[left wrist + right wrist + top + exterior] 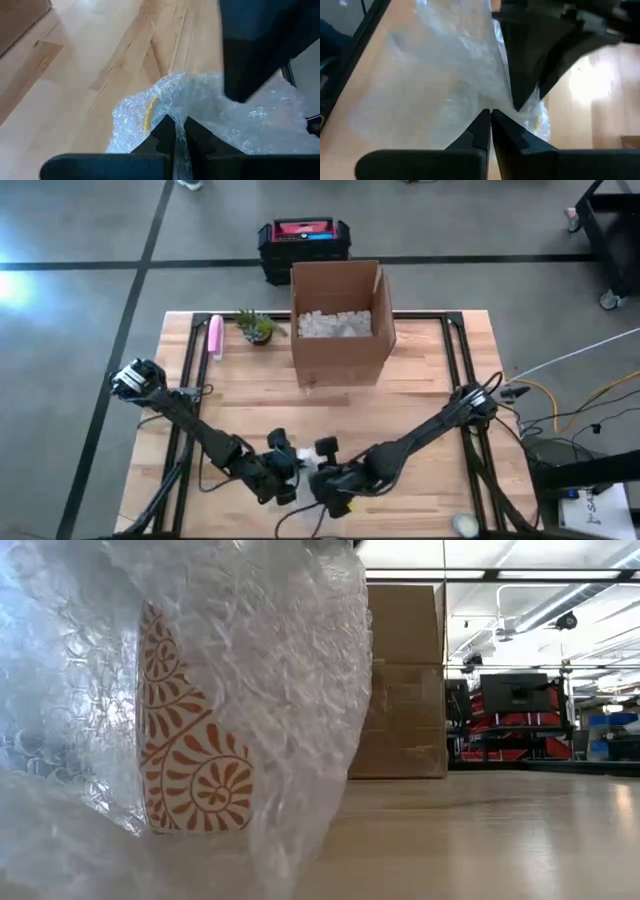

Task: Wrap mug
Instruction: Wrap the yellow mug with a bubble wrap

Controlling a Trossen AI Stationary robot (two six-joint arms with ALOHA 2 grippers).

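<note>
1. High view: the two dark arms meet at the near edge of the pale wooden slatted table (420,395). The left gripper (284,470) and the right gripper (328,485) sit close together, both pressed into a small crumpled patch of clear bubble wrap (303,467) that lies between them. How far either claw stands apart cannot be told from this height. Beyond the grippers, well apart from them, stands an open brown cardboard box (340,320) with white packing fill inside; further to the left gripper's side of the box lie a small green potted plant (257,328) and a pink stick-shaped object (214,336).

2. Low view: the bubble wrap (250,660) fills the near side as a glossy, wrinkled, translucent sheet of round cells. Inside it stands the white ceramic mug with orange fern-scroll pattern (195,755), upright on the table, with the sheet draped over and around it. No gripper shows clearly here. The smooth table top (480,830) runs back to the open brown cardboard box standing on it.

3. Left wrist view: the left gripper (175,132) has its two dark angular fingers drawn nearly together, pinching a fold of bubble wrap (210,115). A yellowish streak shows through the wrap just beside the fingertips. The other arm's dark body looms just beyond.

4. Right wrist view: the right gripper (490,121) has its fingers closed to a thin slit, tips meeting on the cloudy bubble wrap (445,70) spread over the table beyond it.
</note>
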